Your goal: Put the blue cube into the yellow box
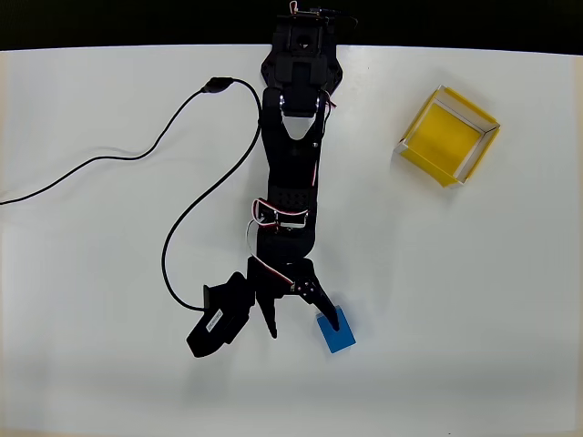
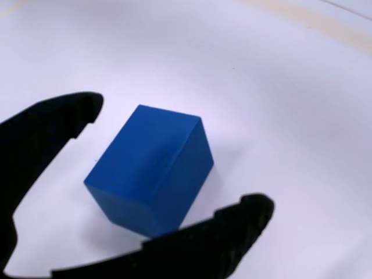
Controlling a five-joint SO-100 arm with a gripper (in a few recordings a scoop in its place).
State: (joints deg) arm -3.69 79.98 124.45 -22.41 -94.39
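Observation:
The blue cube [image 1: 337, 333] lies on the white table near the front, right at the tip of the right-hand finger [image 1: 324, 306] in the overhead view. My black gripper [image 1: 303, 328] is open and low over the table. In the wrist view the blue cube [image 2: 152, 168] sits between the two spread fingers of the gripper [image 2: 174, 157], closer to the lower finger [image 2: 232, 226], and neither finger clearly presses on it. The yellow box [image 1: 446, 135] stands open-topped and empty at the back right, far from the gripper.
A black cable [image 1: 182, 118] loops across the table to the left of the arm. The arm's base [image 1: 301, 55] sits at the table's back edge, with darkness beyond it. White table surface [image 1: 474, 300] lies between the cube and the box.

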